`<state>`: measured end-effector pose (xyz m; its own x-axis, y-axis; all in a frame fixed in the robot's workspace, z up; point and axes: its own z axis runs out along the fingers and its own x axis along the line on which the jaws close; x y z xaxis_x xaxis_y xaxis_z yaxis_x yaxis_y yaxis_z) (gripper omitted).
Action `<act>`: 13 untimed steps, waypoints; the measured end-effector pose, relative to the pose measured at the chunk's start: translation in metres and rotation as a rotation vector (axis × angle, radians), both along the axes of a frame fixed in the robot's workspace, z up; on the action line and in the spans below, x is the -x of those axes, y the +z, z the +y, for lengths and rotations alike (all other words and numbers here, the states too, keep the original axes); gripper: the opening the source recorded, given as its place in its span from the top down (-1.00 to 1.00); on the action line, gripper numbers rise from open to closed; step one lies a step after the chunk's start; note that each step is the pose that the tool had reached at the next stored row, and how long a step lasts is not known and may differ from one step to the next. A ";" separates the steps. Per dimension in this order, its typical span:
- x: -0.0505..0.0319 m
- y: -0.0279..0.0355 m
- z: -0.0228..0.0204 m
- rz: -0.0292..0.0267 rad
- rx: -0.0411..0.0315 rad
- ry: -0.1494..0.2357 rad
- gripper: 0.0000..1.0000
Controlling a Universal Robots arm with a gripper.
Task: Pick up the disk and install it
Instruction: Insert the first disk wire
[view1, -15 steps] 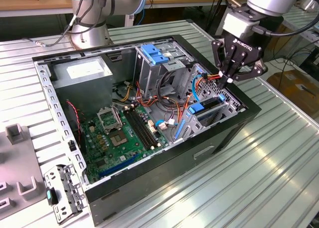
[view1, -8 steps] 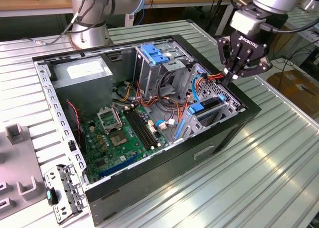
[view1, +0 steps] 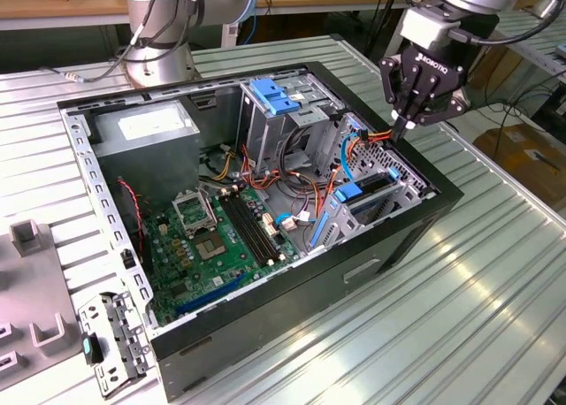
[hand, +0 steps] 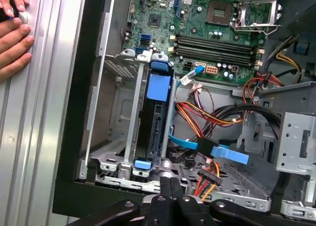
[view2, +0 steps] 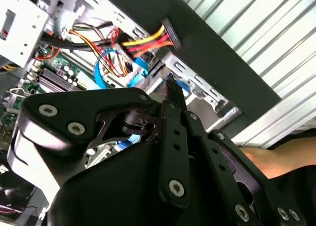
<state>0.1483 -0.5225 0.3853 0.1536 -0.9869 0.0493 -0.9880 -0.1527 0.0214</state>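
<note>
One disk (hand: 157, 122) sits slotted in the drive bay (hand: 116, 122) inside the PC case (view1: 292, 290), blue frame incl. Install looks done or nearly; can't confirm it's latched. Claw (view1: 400, 125) is pinched closed, empty, just above the case edge near the orange cables (view1: 376, 135).

Table (view1: 495, 272) is ribbed bare metal with a dull sheen. Case (view1: 265, 317) shell looks matt black, insides plain grey sheet metal. The disk (hand: 154, 122) has a dark metal body and smooth bright-blue plastic frame. Gripper (view1: 401, 126) is matt black, shiny screws (view2: 177, 187).
</note>
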 end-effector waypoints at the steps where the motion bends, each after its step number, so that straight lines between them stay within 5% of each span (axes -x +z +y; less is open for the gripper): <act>1: -0.0013 0.0000 0.0018 0.0000 0.0001 0.000 0.79; 6: -0.0105 -0.0007 0.0112 0.0003 0.0000 0.004 0.79; 9: -0.0139 -0.0008 0.0125 0.0005 0.0000 0.017 0.79; 13: -0.0143 -0.0013 0.0126 0.0005 0.0000 0.092 0.79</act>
<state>0.1625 -0.5099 0.3840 0.2433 -0.9687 0.0493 -0.9699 -0.2425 0.0219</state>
